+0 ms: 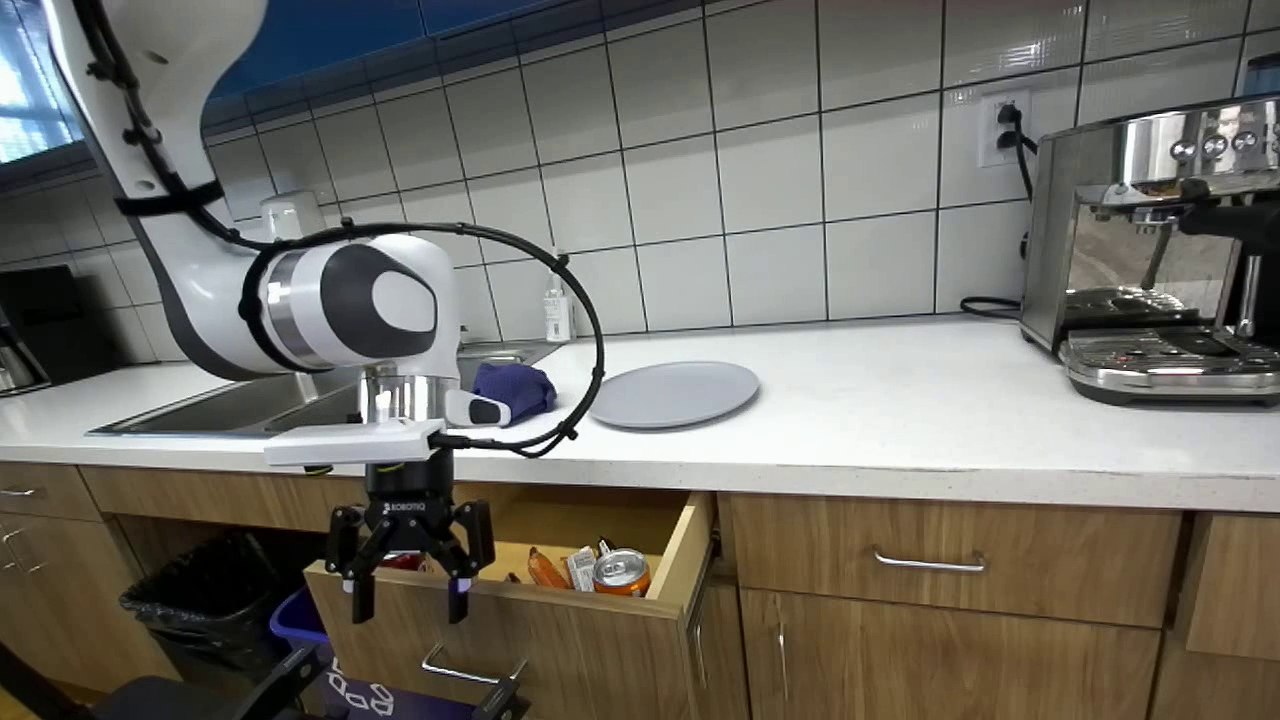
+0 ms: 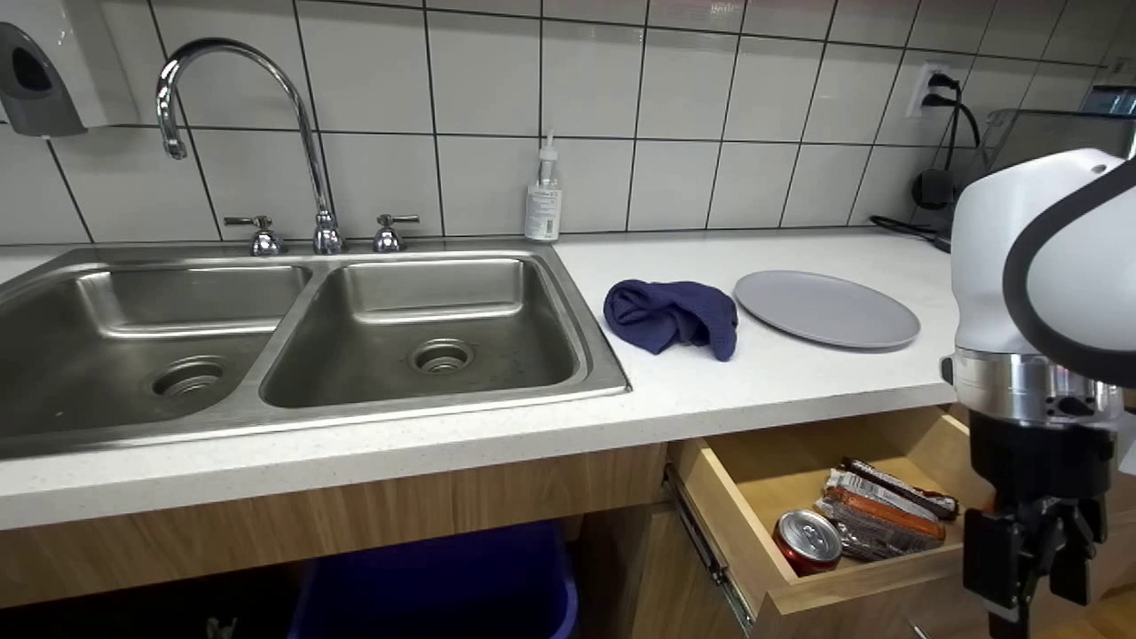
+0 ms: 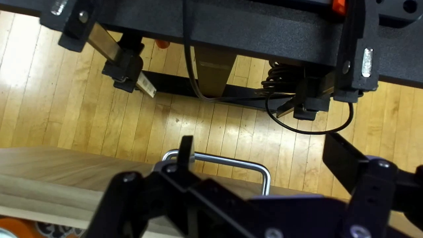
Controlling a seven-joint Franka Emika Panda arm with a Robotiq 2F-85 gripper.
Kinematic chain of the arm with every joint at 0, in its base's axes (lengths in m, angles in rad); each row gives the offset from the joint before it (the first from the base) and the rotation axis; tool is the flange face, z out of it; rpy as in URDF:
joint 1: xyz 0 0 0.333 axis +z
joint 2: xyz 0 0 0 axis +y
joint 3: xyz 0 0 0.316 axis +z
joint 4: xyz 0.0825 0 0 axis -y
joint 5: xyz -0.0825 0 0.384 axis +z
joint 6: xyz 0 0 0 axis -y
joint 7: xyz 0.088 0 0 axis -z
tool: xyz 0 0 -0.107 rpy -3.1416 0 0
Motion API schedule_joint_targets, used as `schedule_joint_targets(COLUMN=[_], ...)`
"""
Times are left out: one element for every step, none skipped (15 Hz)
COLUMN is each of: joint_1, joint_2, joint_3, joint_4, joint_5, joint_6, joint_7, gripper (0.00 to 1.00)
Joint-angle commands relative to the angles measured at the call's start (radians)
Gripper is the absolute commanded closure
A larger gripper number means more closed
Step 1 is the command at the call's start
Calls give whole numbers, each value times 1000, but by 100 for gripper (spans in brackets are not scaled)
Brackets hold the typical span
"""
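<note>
My gripper (image 1: 410, 605) stands open and points down at the front of a pulled-out wooden drawer (image 1: 580, 650), with nothing between its fingers. Below it in the wrist view, the metal drawer handle (image 3: 228, 161) shows in the gap between the spread fingertips, apart from them as far as I can see. Inside the drawer lie a can with a silver top (image 2: 808, 540) and several wrapped bars (image 2: 887, 506). Something red (image 1: 403, 560) in the drawer is partly hidden behind the gripper. At the wrist view's lower left corner, the orange can (image 3: 15, 228) is partly visible.
A grey plate (image 2: 827, 309) and a crumpled blue cloth (image 2: 672, 315) lie on the white counter beside the double sink (image 2: 444, 311). An espresso machine (image 1: 1170, 250) stands farther along. Bins (image 1: 210, 590) sit under the counter. A black frame (image 3: 264, 29) faces the drawer.
</note>
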Motion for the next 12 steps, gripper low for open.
schedule_joint_targets(joint_1=[-8, -5, -1, 2, 7, 9, 12, 16, 19, 22, 24, 30], joint_2=[13, 18, 25, 32, 38, 42, 47, 53, 58, 63, 66, 71], joint_3=[12, 7, 2, -1, -7, -10, -13, -17, -22, -26, -28, -36], joint_4=[-21, -25, -29, -30, -34, -38, -42, -44, -47, -49, -52, -50], joint_5=[30, 25, 15, 10, -1, -3, -6, -10, -15, -17, -15, -20], joint_6=[72, 100, 130, 157, 187, 215, 241, 262, 283, 301, 316, 331], joint_7=[29, 42, 64, 79, 103, 120, 136, 152, 166, 178, 189, 202], gripper=[0, 0, 0, 0, 0, 0, 0, 0, 0, 0, 0, 0])
